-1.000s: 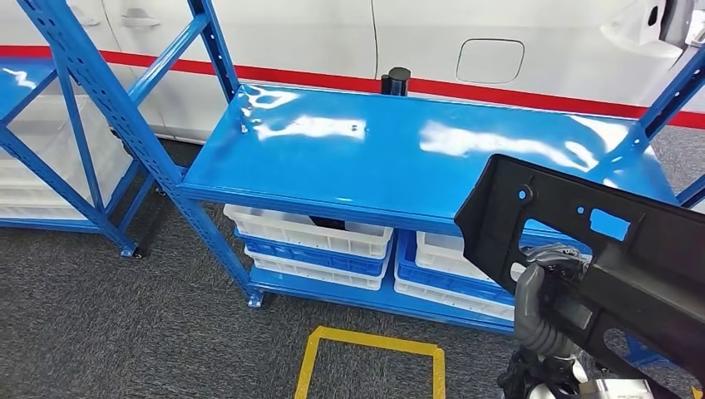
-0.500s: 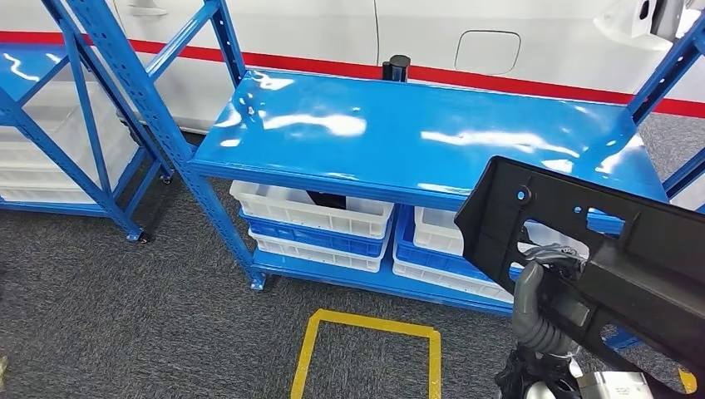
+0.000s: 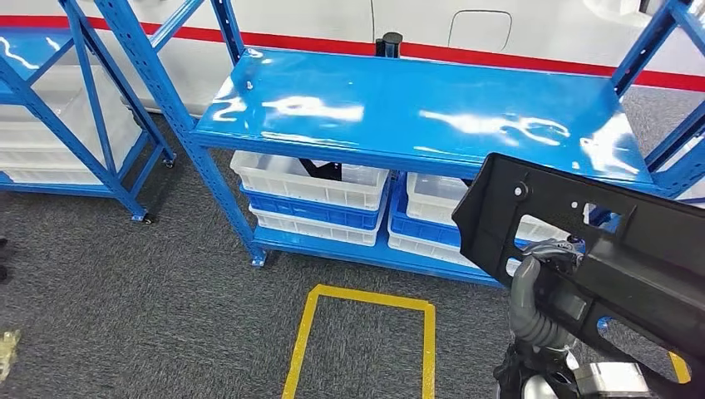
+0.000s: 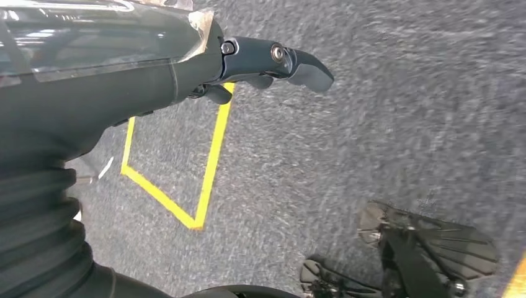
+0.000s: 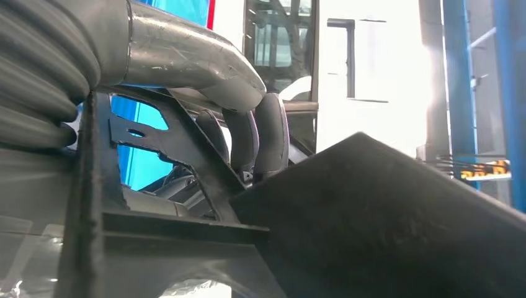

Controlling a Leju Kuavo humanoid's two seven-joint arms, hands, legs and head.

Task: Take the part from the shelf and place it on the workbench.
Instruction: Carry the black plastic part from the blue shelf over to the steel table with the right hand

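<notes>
Bright, even overhead light fills the head view; white glare streaks lie across the glossy blue shelf top, and shadows on the grey carpet are soft. The left wrist view is smeared with motion blur, the carpet grain streaked. In the right wrist view a blown-out white backlight leaves the black part nearly featureless, and the near fingers are soft.

1. A glossy blue shelf catches white glare on its top, its frame the same blue.
2. White bins alternate with blue bins beneath it.
3. The part is matte black.
4. The right robot hand is grey with darker fingers.
5. A yellow square outline marks the speckled dark grey carpet.
6. A red stripe crosses the white vehicle's side.
</notes>
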